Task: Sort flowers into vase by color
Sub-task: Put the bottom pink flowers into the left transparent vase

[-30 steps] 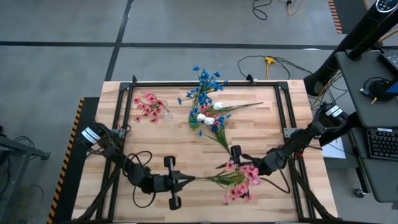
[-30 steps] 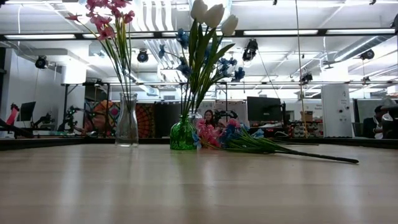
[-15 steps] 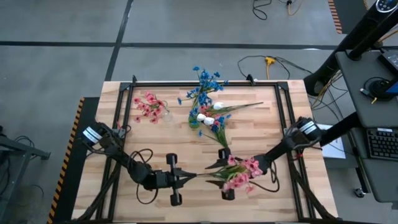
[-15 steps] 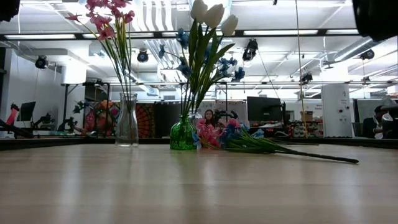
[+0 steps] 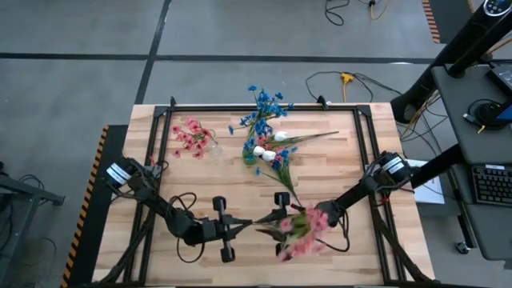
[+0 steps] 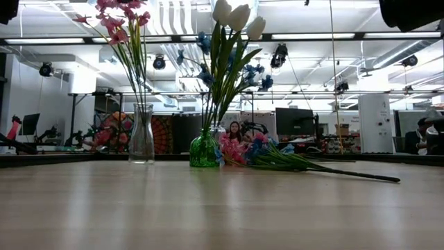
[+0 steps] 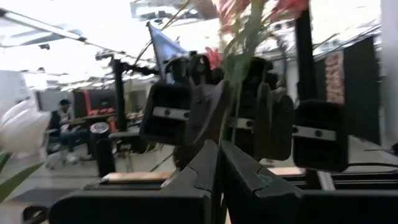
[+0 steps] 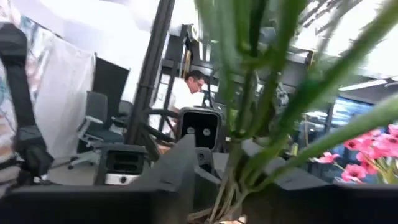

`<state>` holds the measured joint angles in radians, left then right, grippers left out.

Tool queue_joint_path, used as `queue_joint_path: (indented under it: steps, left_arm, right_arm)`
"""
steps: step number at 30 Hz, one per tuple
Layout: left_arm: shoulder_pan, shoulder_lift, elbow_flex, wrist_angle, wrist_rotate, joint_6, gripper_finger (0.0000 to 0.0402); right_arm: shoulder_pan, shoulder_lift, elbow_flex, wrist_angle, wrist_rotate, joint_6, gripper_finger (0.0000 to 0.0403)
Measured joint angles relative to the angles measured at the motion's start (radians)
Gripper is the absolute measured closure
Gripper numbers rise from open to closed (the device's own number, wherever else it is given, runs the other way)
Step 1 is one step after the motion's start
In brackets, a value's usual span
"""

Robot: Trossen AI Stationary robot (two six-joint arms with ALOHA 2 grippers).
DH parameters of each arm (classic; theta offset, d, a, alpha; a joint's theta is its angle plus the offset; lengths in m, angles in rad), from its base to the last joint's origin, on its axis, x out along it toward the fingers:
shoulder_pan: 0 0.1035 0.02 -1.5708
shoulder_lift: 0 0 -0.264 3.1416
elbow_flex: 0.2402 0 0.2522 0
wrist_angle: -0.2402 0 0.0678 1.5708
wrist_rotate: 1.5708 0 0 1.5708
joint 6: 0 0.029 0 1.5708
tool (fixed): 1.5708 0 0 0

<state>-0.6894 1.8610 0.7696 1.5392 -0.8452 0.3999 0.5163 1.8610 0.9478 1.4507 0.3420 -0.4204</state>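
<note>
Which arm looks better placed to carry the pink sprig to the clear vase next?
Probably the left. The right gripper is at the pink sprig near the table's front, stems running between its fingers in its wrist view. The left gripper is shut, meeting the sprig's stem end. The clear vase stands at the back left.

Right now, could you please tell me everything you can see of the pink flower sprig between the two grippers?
The pink flower sprig is an artificial bunch of small pink blossoms on thin green stems with leaves. It sits over the table's front middle, stem end pointing toward the left gripper, which is shut. The right gripper is at the blossom end, its fingers around the stems.
</note>
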Motion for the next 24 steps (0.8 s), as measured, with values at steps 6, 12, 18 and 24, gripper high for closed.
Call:
queue_joint_path:
  steps: [6,12,18,24]
  left_arm:
    - [-0.008,-0.001,0.0,-0.004,-0.039,-0.048,0.0385]
    - [-0.039,-0.005,0.0,-0.002,-0.181,-0.056,0.0292]
    - [-0.09,-0.008,0.0,-0.01,-0.287,0.015,0.0179]
    - [-0.052,-0.012,0.001,-0.016,-0.074,-0.057,0.0144]
  right_arm:
    - [0.001,-0.003,0.006,-0.032,0.027,-0.014,0.0388]
    - [0.003,-0.05,0.001,-0.162,0.078,-0.004,0.039]
    - [-0.006,-0.172,0.043,-0.635,0.15,0.137,0.039]
    - [-0.051,-0.181,0.14,-0.984,0.156,0.29,0.039]
